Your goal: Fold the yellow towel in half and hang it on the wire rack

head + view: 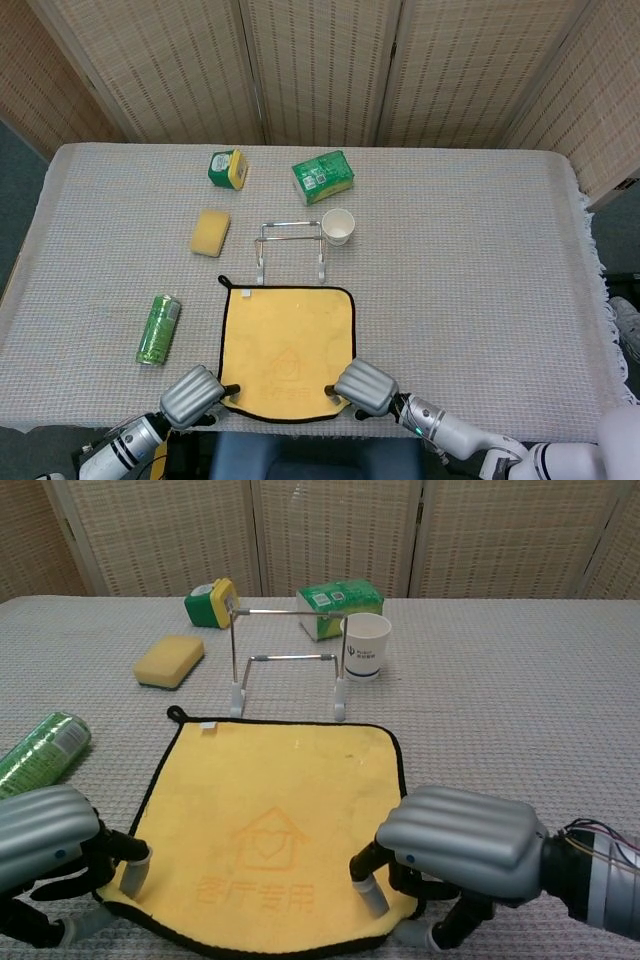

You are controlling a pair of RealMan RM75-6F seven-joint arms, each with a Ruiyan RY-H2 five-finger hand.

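Two hands sit at the near edge of the table [480,250], which fills both views under a grey woven cloth. Largest on it is the towel [288,345], yellow with a black border, lying flat at 6 o'clock of the table's middle, its hang loop at the far left corner. Its near edge looks slightly lifted and curved in the chest view.

At the towel's 12 o'clock, just beyond its far edge, stands the rack [288,660], a bare wire frame, upright, nothing hung on it. A cup [366,646] stands just beside the rack at its 3 o'clock.

The left hand [45,845] is at the towel's 7 o'clock corner. Its fingers [133,872] curl down onto the cloth, and a thumb seems to lie under the edge. I judge it pinches the corner, though the contact is partly hidden. The right hand [455,840] is at the 5 o'clock corner, one finger pressing on top and others tucked beneath the border; it likewise appears to hold the corner.

Smaller things lie further off: a green box [323,177], a green can [158,328], a sponge [210,231] and a small green-and-yellow tub [227,168].

Risks, as I judge them: either thin pinch could slip as the edge is carried toward 12 o'clock, leaving a skewed fold. Uneven lifting would misalign the corners. A forward sweep could knock the rack or tip the cup.
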